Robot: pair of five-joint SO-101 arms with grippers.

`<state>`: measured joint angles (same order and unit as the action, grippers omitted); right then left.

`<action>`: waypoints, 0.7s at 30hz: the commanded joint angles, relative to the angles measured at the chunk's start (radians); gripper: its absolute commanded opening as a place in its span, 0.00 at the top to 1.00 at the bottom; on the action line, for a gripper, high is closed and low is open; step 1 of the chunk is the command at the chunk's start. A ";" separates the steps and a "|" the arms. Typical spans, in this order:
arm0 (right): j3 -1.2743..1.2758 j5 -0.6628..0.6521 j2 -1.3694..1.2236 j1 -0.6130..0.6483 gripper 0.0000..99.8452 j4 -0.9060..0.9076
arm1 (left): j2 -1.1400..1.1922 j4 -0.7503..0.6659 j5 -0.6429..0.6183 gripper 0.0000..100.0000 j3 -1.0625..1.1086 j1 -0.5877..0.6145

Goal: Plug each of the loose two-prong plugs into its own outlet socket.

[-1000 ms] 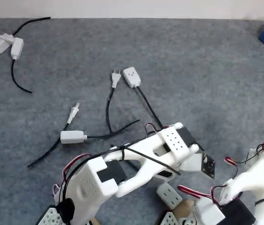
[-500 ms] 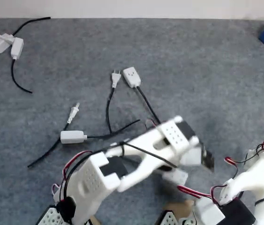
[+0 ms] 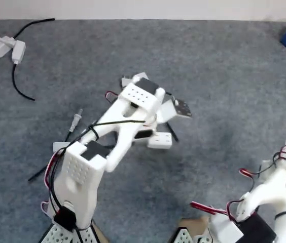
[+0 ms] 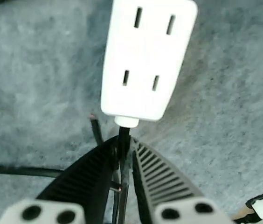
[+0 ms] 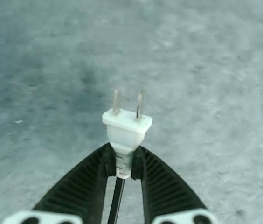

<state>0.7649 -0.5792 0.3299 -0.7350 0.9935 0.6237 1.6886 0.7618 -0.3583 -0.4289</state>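
**Over the grey counter: plug and socket each in a gripper, no join made yet**

Near the counter's middle, the left gripper (image 4: 122, 147) is pinched narrow on the black cord (image 4: 121, 133) just behind a white outlet socket (image 4: 145, 60). The socket sticks out past the fingertips with its slots facing the wrist camera. In the high view this socket (image 3: 159, 140) sits below the outstretched left arm (image 3: 117, 124).

The right gripper (image 5: 123, 151) is closed on the neck of a two-prong plug (image 5: 127, 122). Its prongs point away from the fingers, above bare counter (image 5: 206, 56). The right arm (image 3: 280, 190) sits at the near right edge, well apart from the held socket.

My reading is that this pair is picked up and ready, but it has not been brought together or lined up.

- A loose plug (image 3: 76, 120) lies unplugged on the counter beside the left arm.
- A second socket (image 3: 59, 147) lies near that plug, partly hidden under the arm.
- Behind the arm's wrist are white scraps (image 3: 133, 78) that I cannot identify.
- At the far left corner, at least three white pieces (image 3: 8, 46) lie touching on their cords. They may be two finished joins, but they are too small to confirm.

At best two pairs are done, and at least two remain.
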 commanded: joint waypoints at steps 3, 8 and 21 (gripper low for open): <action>-0.111 -0.008 0.013 0.120 0.99 0.093 | -0.008 0.014 0.011 0.99 0.031 0.018; -0.200 -0.008 0.002 0.263 0.99 0.176 | -0.008 0.052 0.005 0.92 0.085 -0.008; -0.375 -0.008 0.001 0.512 0.99 0.363 | -0.018 0.064 -0.069 0.76 0.059 0.033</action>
<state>0.4411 -0.5808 0.3268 -0.2378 1.3418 0.6237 1.7361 0.7618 -0.1834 -0.4580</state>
